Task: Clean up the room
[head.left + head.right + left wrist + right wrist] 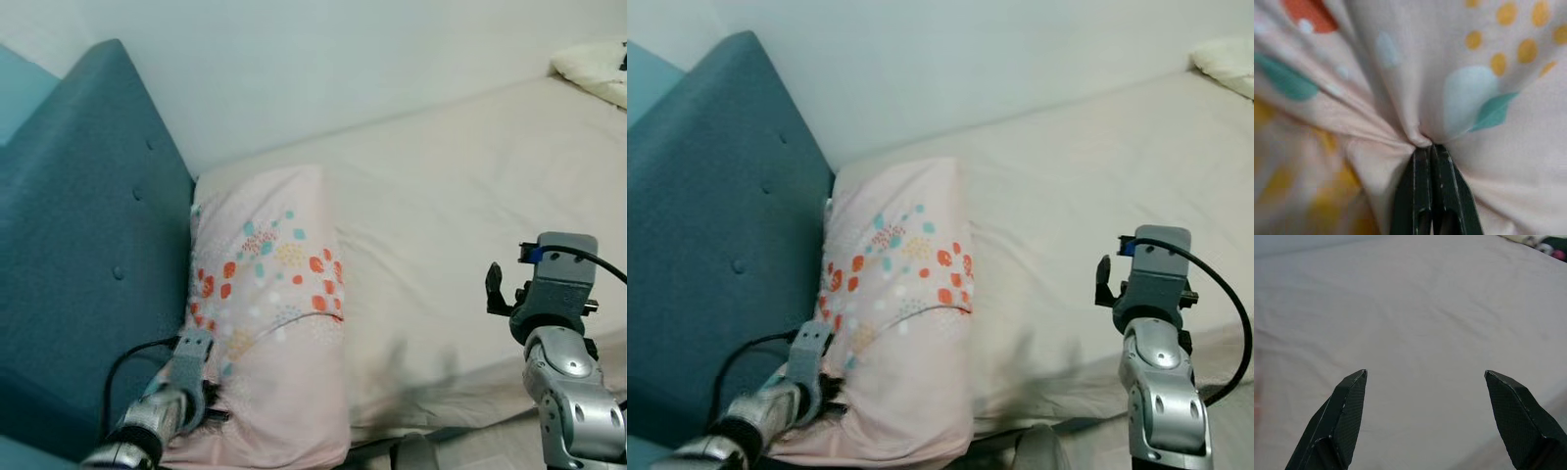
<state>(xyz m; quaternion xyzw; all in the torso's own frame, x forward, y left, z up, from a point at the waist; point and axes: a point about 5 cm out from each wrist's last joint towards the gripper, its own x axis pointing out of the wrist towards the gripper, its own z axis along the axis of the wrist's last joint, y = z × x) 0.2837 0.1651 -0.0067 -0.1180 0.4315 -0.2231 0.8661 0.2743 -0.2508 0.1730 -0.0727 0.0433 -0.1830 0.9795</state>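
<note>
While the left gripper was clamped on a pinch of fabric, the pale pink pillow with orange, teal and yellow printed spots lay at the head end of the cream-sheeted bed, one long side pressed against the blue-grey tufted upholstered headboard. The grip sat low, at the pillow's near corner by the bed's front edge.

Handling, judged: soft, light, slack cover. Folds radiated from the pinch in the left wrist view, so the cloth gave before the filling did. A corner hold would likely let the body sag and swing; a deeper bite taking in some stuffing, or a second hold on the opposite edge, seemed safer. Nothing fragile; slipping out of the thin pinch was the main risk.

Left arm reached low and forward, wrist beside the headboard. Right gripper was raised above the bed's near edge, fingers spread wide, holding nothing, bare sheet beneath. A cream bundle lay at the far corner.
</note>
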